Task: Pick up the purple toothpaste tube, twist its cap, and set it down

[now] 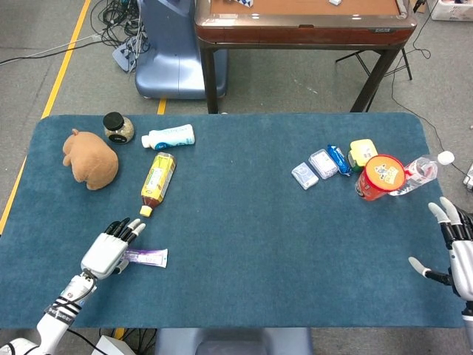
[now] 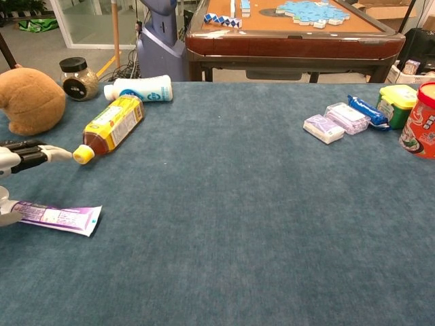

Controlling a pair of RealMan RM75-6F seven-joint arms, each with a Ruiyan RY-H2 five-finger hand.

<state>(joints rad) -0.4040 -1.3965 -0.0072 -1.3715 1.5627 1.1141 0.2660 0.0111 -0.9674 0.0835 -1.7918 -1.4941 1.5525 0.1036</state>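
Observation:
The purple toothpaste tube (image 1: pixel 148 257) lies flat near the table's front left, its cap end pointing left. My left hand (image 1: pixel 111 251) hovers over that cap end and hides the cap in the head view. In the chest view the tube (image 2: pixel 58 216) shows at the left edge. There my left hand's fingers (image 2: pixel 30 154) stretch out above it and the thumb (image 2: pixel 7 218) sits by the cap end, not closed round the tube. My right hand (image 1: pixel 457 255) stays at the table's right front edge, fingers spread and holding nothing.
A yellow tea bottle (image 1: pixel 157 180) lies just beyond the tube. Behind it are a white bottle (image 1: pixel 169 137), a brown plush toy (image 1: pixel 90 158) and a dark-lidded jar (image 1: pixel 117 127). At the right stand small packets (image 1: pixel 322 164), a red cup (image 1: pixel 380 177) and a clear bottle (image 1: pixel 417 171).

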